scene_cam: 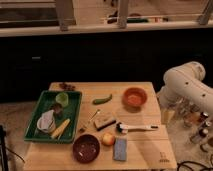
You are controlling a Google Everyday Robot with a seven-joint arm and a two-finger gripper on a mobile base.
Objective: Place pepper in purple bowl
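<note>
Looking at the pepper, lying flat and loose on the wooden table, probably easy to grab from above. Finding the purple bowl between 6 and 7 o'clock from it, well apart, sitting open side up, likely ready for catching it. Passing the orange bowl at 3 o'clock and the green tray at 8 o'clock. Seeing only the white robot arm farther out at 3 o'clock. Not seeing the gripper anywhere, so not telling open or closed, or how near the pepper.
</note>
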